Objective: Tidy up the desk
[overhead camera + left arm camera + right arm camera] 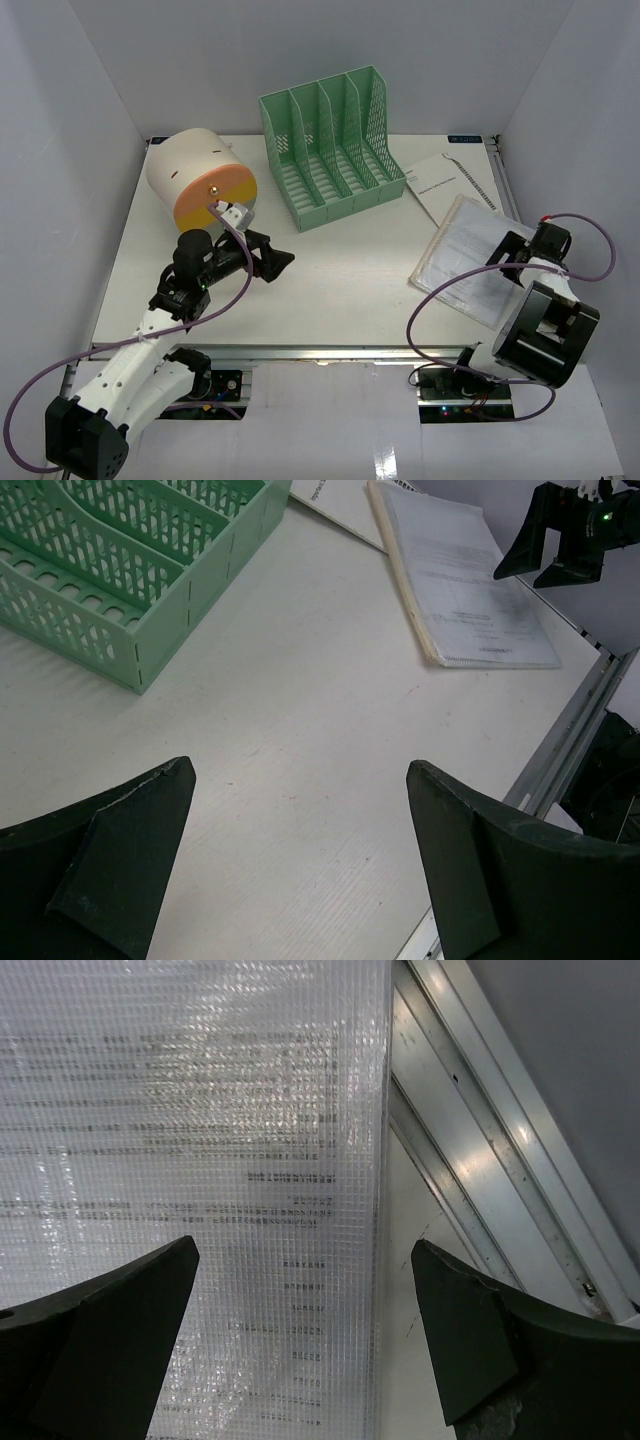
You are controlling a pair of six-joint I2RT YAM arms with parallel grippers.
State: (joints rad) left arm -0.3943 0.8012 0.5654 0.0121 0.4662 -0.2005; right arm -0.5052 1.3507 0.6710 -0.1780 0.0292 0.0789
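The desk (340, 290) fills the floor of a white-walled box, with a metal rail (320, 350) along its front edge where both arms are bolted. Its widest bare stretch is the middle and front. The left gripper (300, 768) hangs over that stretch, jaws spread wide with nothing between them and only white tabletop below. At the back centre a green file rack (335, 150) sits askew to the desk edges, with its near corner toward the left gripper but apart from it. A round cream and orange container (200, 180) takes up the back left corner, close to the left wall and just behind the left wrist. On the right a clear mesh pouch (470, 255) of printed pages lies at a slant, overlapping a loose sheet of paper (450, 180) behind it. The pouch's right side runs at an angle to the desk's right edge, leaving a widening wedge of bare top before the side rail (480, 1160). The right gripper (305, 1248) hovers over the pouch near that edge, jaws wide apart and holding nothing.
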